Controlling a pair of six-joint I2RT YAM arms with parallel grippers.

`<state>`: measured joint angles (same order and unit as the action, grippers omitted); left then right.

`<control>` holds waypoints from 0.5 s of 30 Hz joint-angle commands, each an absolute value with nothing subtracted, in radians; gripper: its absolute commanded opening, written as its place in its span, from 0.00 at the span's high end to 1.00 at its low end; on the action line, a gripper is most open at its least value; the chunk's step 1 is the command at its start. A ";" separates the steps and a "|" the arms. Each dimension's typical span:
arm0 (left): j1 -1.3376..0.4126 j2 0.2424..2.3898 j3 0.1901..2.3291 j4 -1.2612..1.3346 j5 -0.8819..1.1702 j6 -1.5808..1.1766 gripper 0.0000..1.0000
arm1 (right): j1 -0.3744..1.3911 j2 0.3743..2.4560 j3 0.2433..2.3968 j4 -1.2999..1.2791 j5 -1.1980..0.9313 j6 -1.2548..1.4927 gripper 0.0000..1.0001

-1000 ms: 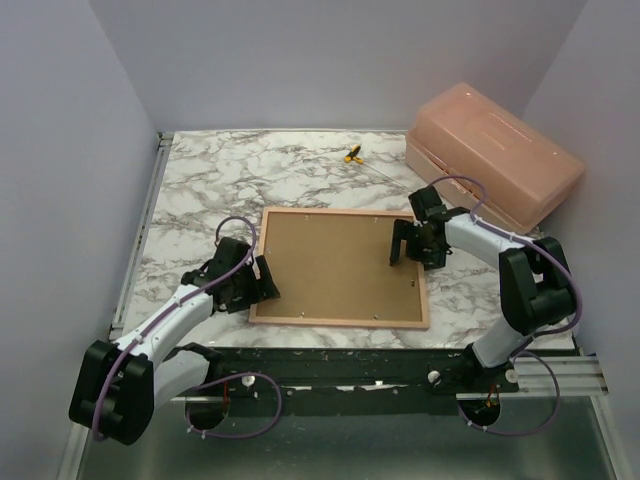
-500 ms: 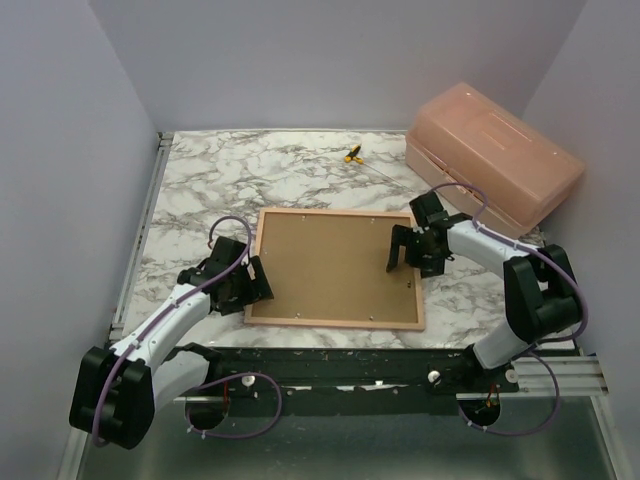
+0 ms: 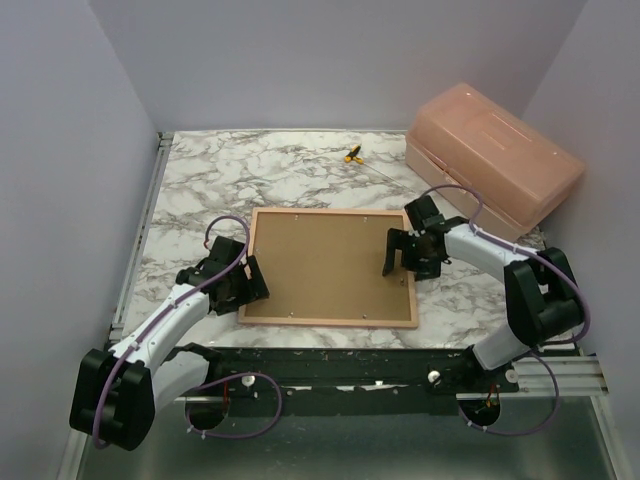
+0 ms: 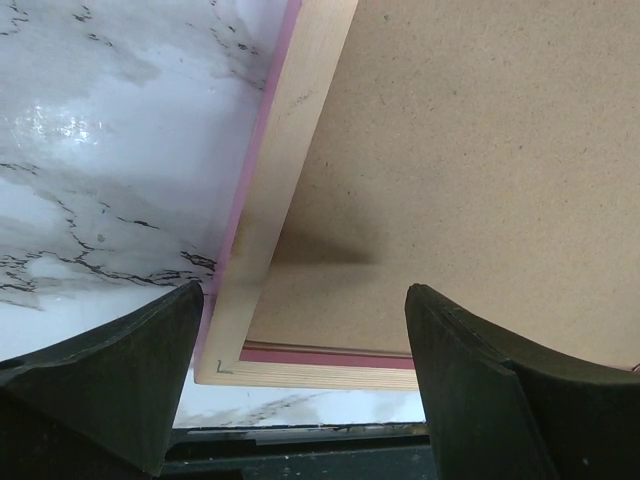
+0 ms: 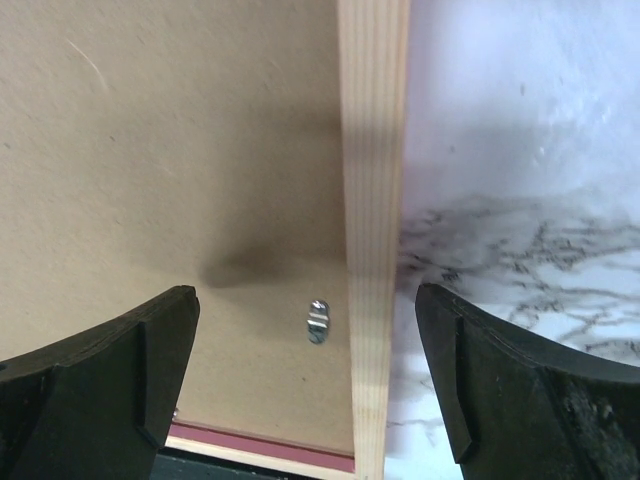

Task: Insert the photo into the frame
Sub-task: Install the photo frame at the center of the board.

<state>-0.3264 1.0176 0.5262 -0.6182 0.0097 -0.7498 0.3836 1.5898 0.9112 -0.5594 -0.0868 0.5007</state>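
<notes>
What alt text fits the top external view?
A picture frame lies face down on a marble table, a brown backing board in it. The open left claw and open right claw stand over its left and right edges. A salmon box sits far right.

No text, label, brand, number or sign can be read on anything here.
</notes>
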 commanded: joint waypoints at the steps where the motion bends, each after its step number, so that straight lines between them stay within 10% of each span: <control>1: -0.317 1.025 0.546 -0.620 -0.024 -0.740 0.17 | 0.391 1.549 0.816 -0.624 -0.026 0.532 0.01; 15: -0.316 1.041 0.544 -0.609 -0.014 -0.731 0.17 | 0.398 1.572 0.811 -0.634 0.062 0.556 0.36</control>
<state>-0.3218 1.0397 0.5262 -0.6167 0.0071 -0.7444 0.3916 1.5291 0.8387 -0.5819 -0.0036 0.5388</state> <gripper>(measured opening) 0.832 0.687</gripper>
